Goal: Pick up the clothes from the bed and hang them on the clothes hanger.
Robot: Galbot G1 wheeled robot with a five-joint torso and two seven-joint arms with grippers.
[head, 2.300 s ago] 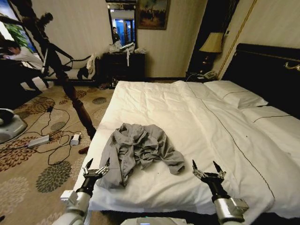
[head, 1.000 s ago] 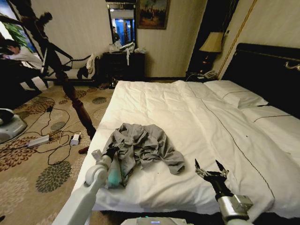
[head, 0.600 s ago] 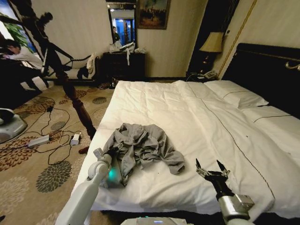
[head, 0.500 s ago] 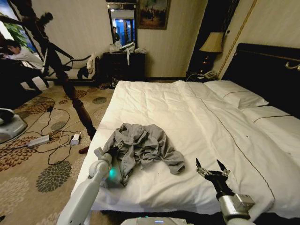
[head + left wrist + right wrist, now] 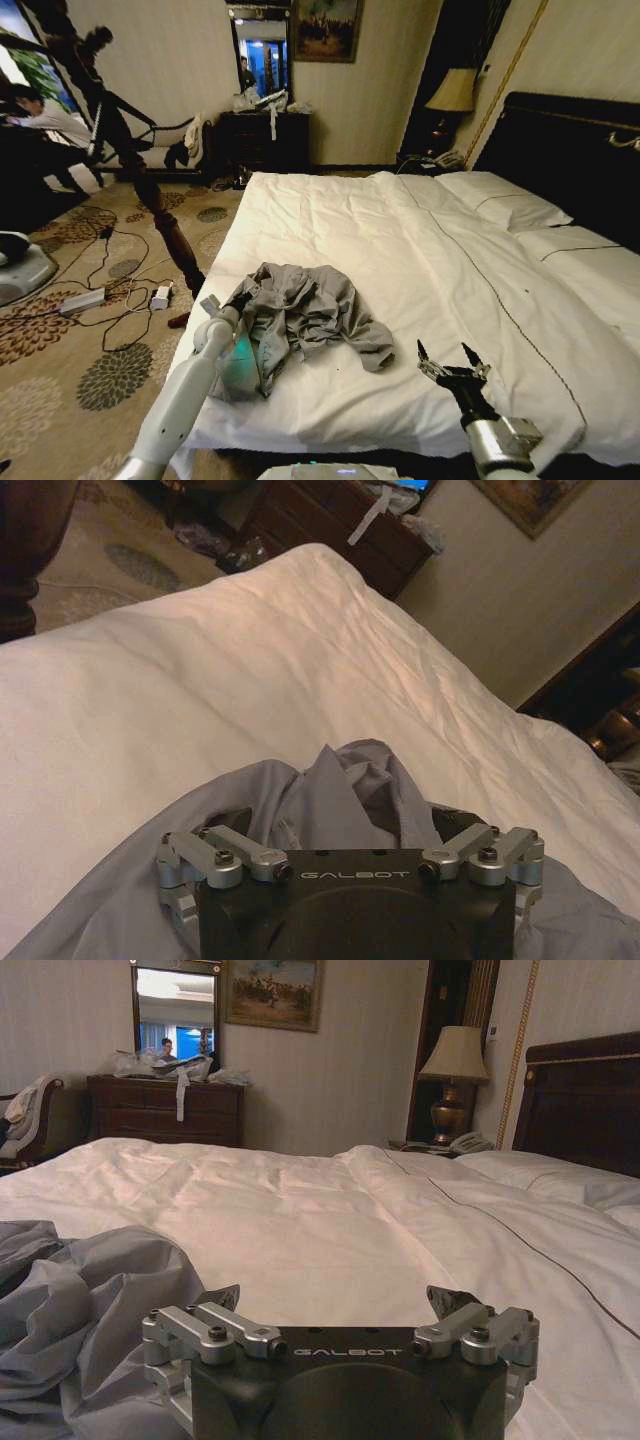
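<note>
The clothes [image 5: 305, 318] are one crumpled grey garment lying on the near left part of the bed [image 5: 400, 240]. My left gripper [image 5: 238, 299] has reached its left edge and is open. In the left wrist view a bunched fold of the grey garment [image 5: 345, 790] rises between the spread fingers of the left gripper [image 5: 340, 818]. My right gripper [image 5: 448, 364] hovers open and empty over the white duvet near the bed's front edge, to the right of the garment. The right wrist view shows the grey garment [image 5: 85, 1300] off to one side of the right gripper [image 5: 333, 1302]. The clothes hanger is the dark wooden stand left of the bed.
The dark wooden stand [image 5: 150, 190] leans over the patterned carpet left of the bed, with cables and a power strip [image 5: 82, 300] on the floor. White pillows [image 5: 505, 205] and a dark headboard [image 5: 570, 150] lie at the right. A dresser [image 5: 262, 135] stands at the far wall.
My left arm has reached forward from the bed's near edge to the garment's left edge, pushing slightly farther in over the last half second. The right gripper has barely moved.
</note>
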